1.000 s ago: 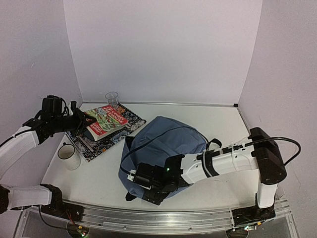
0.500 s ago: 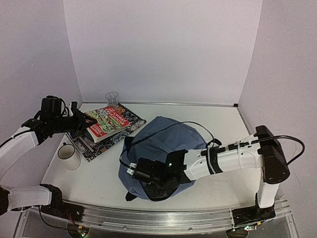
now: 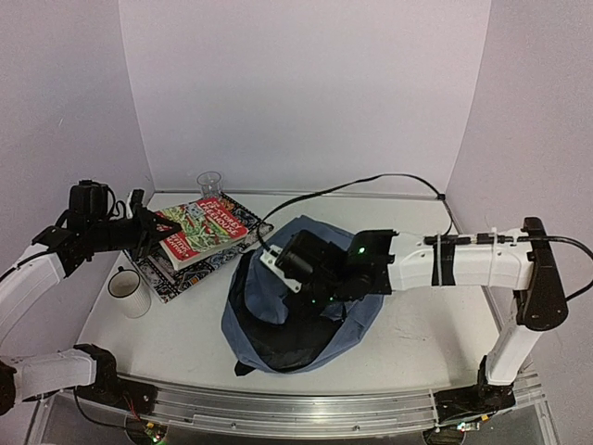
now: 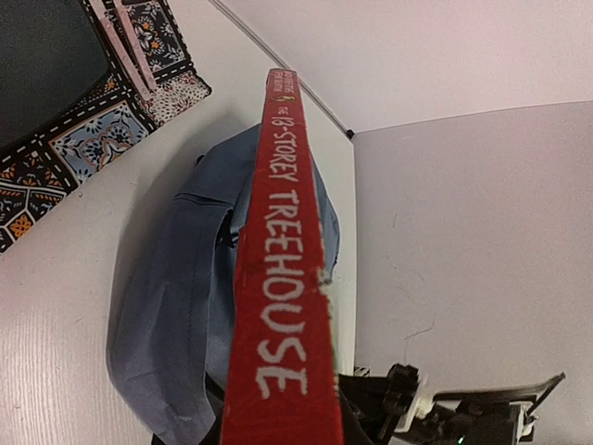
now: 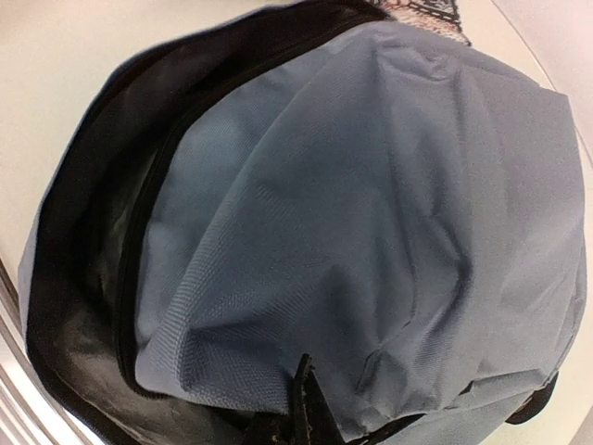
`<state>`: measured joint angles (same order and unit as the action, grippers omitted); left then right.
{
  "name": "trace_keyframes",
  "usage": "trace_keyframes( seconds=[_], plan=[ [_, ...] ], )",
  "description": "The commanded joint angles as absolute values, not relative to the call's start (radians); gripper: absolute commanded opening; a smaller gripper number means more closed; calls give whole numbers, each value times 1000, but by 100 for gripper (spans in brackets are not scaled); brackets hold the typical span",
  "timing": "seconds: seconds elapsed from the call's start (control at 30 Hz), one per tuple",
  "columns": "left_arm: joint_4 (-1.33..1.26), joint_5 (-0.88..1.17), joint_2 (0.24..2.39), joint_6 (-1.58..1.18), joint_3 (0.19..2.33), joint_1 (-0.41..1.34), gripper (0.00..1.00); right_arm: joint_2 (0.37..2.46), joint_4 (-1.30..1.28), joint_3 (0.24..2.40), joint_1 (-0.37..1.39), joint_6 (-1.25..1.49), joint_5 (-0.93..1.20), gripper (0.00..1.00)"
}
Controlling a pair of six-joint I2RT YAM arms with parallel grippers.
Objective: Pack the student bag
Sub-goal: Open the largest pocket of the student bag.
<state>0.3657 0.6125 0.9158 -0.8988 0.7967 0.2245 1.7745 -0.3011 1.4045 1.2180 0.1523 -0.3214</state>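
Note:
The student bag (image 3: 269, 311), grey-blue fabric, lies mid-table with its zipper parted and its dark inside (image 3: 289, 350) showing toward the near edge. My right gripper (image 3: 308, 289) is shut on the bag's upper flap (image 5: 371, 204) and holds it raised; its dark fingertips (image 5: 302, 394) pinch the flap's hem above the black lining (image 5: 83, 306). At the left, my left gripper (image 3: 148, 235) is shut on a red book (image 3: 199, 227), whose spine (image 4: 283, 306) reads "Treehouse", tilted up above a patterned mat (image 3: 181, 271). The gripper's own fingers are hidden behind the spine in the left wrist view.
A white cup (image 3: 127, 292) stands near the left edge, in front of the patterned mat. A clear glass (image 3: 209, 184) stands at the back by the wall. The right arm's cable (image 3: 371, 178) arcs over the back of the table. Walls close in on three sides.
My right gripper has shut on the bag's flap at the near edge and carried it up and back, so the bag's dark inside now gapes. The left arm barely moved with the red book.

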Motion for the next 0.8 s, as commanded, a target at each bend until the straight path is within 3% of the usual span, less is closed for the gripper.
trace_keyframes(
  seconds=[0.0, 0.33, 0.77],
  plan=[
    [303, 675, 842, -942, 773, 228, 0, 1638, -184, 1382, 1118, 255, -234, 0],
    [311, 777, 763, -1016, 680, 229, 0, 1512, 25, 1327, 1013, 404, -225, 0],
    [311, 826, 638, -1178, 560, 254, 0, 1554, 139, 1353, 986, 555, -281, 0]
  ],
)
